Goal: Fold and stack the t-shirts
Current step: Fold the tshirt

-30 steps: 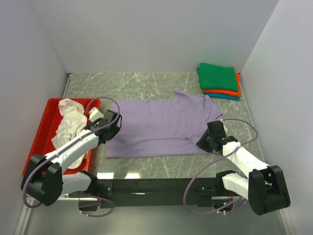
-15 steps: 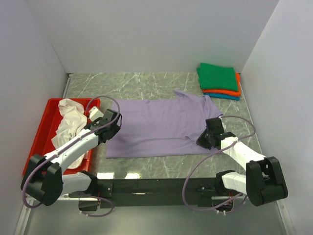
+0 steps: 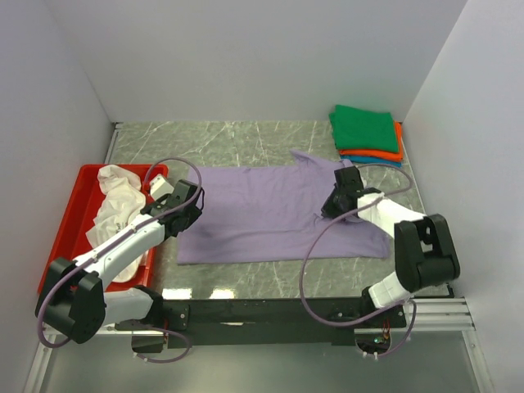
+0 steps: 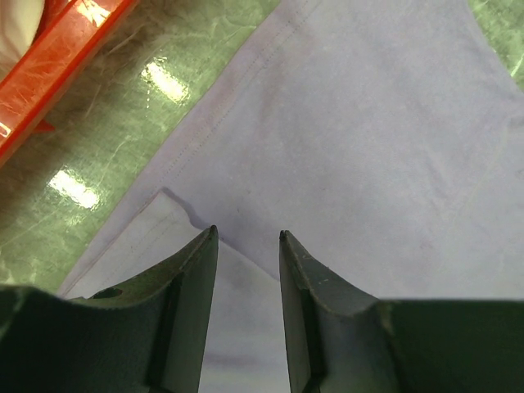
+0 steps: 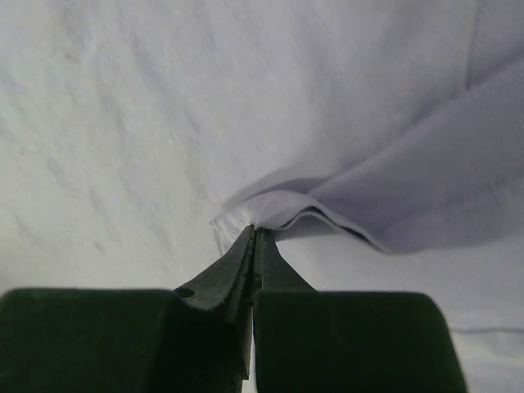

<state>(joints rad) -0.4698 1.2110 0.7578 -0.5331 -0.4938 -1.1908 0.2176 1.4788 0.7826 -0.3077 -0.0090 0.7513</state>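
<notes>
**A:** What did the cloth look like?

**B:** The soft lavender purple t-shirt (image 3: 262,217) lay spread flat on the glossy green-grey marble-pattern tabletop (image 3: 229,139), between the two arms. It was a matte knit, mostly smooth, with a stitched hem down its left edge. The right side was pulled up and rumpled.

**A:** Right gripper?

**B:** The right gripper (image 5: 253,231) was pinched fully together on a fold of that shirt. A thin doubled edge of fabric was caught at the black tapered tips, and a ridge of cloth ran off to the right. From the top view it sat over the shirt's right part, near the sleeve.

**A:** Left?

**B:** The left gripper (image 4: 247,234) had its jaws part-way apart with nothing between them. Its dark, smooth, curved fingers were over the shirt's near-left corner, where a small flap of hem lay turned over. The tips weren't touching the cloth.

**A:** Other shirts?

**B:** A crumpled white t-shirt (image 3: 115,213) was heaped in the shallow red plastic tray (image 3: 57,241) at the table's left.

In the far-right corner was a neat square stack. The folded green t-shirt (image 3: 364,127) was on top, the orange t-shirt (image 3: 399,141) under it and the teal blue t-shirt (image 3: 377,162) at the bottom. Only the edges of the lower two showed. The stack lay apart from the lavender shirt.
</notes>
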